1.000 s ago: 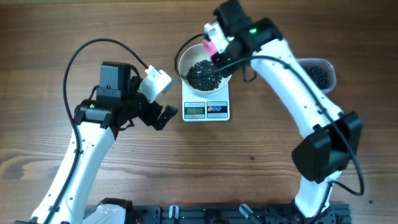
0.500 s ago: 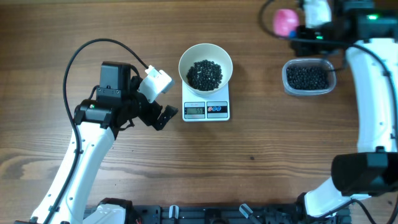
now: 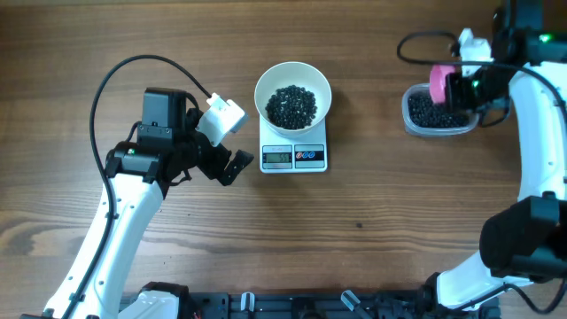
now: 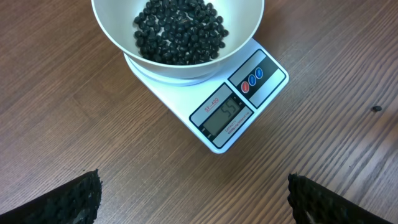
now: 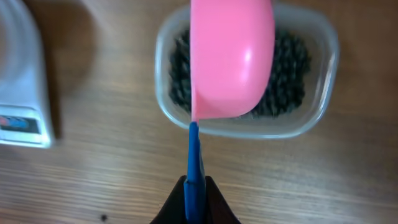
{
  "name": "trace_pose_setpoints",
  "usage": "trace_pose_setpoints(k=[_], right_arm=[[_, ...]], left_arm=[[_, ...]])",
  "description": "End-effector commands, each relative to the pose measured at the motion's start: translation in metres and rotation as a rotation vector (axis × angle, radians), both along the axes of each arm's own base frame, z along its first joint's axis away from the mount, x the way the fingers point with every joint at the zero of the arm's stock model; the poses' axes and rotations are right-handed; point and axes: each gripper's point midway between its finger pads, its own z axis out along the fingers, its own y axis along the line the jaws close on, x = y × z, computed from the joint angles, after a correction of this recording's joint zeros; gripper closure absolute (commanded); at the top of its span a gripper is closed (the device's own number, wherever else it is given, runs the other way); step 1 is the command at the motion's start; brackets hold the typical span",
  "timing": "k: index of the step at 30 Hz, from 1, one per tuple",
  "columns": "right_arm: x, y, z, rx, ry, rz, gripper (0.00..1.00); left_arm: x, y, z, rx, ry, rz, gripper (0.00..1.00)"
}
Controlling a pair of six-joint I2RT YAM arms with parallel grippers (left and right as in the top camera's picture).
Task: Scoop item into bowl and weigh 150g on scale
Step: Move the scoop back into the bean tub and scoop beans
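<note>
Wooden table [image 3: 372, 221], warm grain. Right gripper [image 5: 194, 190] clenched on blue handle [image 5: 194, 155] of pink scoop [image 5: 231, 59], scoop hanging over clear container [image 5: 249, 132] of black beads [image 5: 291, 68]. Left gripper [image 3: 232, 140] splayed wide, holding nothing, just beside scale [image 3: 294, 157]. White bowl [image 3: 263, 85] sits on scale, beads heaped inside. I read this as refill step. Next: dip scoop, lift level, carry to bowl, watch display [image 4: 224, 115].

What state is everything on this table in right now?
bowl: on the scale, part-filled with black beans.
scale: switched on, display lit.
clear container: open, beans inside.
pink scoop: held over the container.
right claw: shut on the scoop's blue handle.
left claw: open, empty.
</note>
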Motion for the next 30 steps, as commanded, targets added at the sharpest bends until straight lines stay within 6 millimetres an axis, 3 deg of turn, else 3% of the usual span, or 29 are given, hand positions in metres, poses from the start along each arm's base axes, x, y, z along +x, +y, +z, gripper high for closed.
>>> trace_pose_setpoints(k=[1,7,13,18,25,30], right_arm=[[-0.009,-0.009,-0.018,-0.056,0.036,0.017,0.96],[-0.015,-0.034,-0.044,-0.201,0.07,-0.016,0.96],[-0.003,-0.055,-0.044,-0.317,0.019,-0.065,0.96],[0.007,-0.057,-0.047,-0.325,-0.004,-0.04,0.96],[0.003,-0.056,-0.073,-0.317,0.079,-0.007,0.96],[-0.001,-0.041,-0.084,-0.236,0.11,0.044,0.96]], left_arm=[[0.0,0.002,-0.001,-0.002,0.005,0.014,0.0],[0.0,0.002,-0.001,-0.002,0.005,0.014,0.0],[0.0,0.002,-0.001,-0.002,0.005,0.014,0.0],[0.0,0.002,-0.001,-0.002,0.005,0.014,0.0],[0.0,0.002,-0.001,-0.002,0.005,0.014,0.0],[0.0,0.002,-0.001,-0.003,0.005,0.014,0.0]])
